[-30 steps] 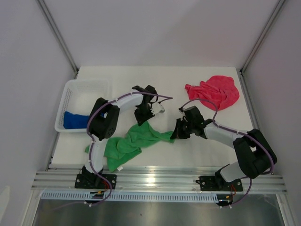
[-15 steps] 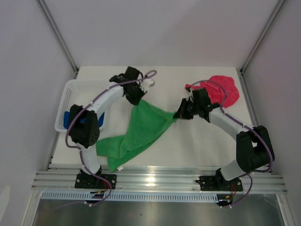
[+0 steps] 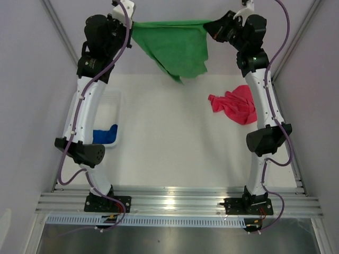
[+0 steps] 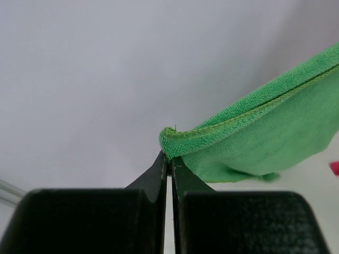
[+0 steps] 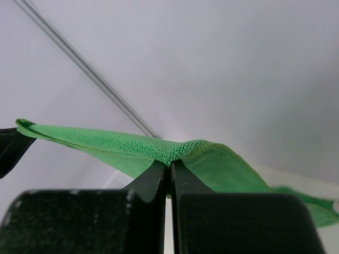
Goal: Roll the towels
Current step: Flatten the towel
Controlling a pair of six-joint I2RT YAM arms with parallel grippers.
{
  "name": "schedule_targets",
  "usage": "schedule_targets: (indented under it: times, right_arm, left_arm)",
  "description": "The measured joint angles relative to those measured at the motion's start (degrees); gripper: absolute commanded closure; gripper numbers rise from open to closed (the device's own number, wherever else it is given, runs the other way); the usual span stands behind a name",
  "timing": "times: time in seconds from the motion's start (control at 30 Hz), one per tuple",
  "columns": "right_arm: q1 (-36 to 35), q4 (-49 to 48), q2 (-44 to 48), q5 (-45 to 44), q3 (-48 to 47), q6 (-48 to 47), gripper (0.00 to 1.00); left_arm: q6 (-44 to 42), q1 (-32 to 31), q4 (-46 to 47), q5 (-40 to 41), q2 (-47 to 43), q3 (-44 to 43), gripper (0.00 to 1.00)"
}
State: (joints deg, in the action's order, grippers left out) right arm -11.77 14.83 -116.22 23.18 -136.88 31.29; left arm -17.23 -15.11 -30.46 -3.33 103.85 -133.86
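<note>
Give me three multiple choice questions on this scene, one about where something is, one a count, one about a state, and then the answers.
1. Where is the blue towel?
A. in the white basket
B. folded on a shelf
C. hanging in the air

2. How many towels show in the top view?
A. one
B. two
C. three

3. The left hand and the right hand are:
A. both open
B. both shut on the green towel
C. one open, one shut

Answers:
1 A: the blue cloth lies inside the basket's wall.
2 C: blue, green and a crumpled pink towel.
3 B: each wrist view shows the fingers pinched together on a green edge.
</note>
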Motion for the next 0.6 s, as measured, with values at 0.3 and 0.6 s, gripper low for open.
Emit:
schedule_targets:
  times: [0.3,0.6]
  right_arm:
    - [0.28,-2.67,2.03,-0.35,15.91,-4.2,1.0]
    - [-8.57,-6.16,26.47,-3.93,72.57,-9.64,1.0]
  left_arm:
    - [-5.75,0.52,5.77,-1.42,1.22,9.84,0.99]
    - [-9.64,3.65,3.56,-10.08,-17.49,60.24,0.99]
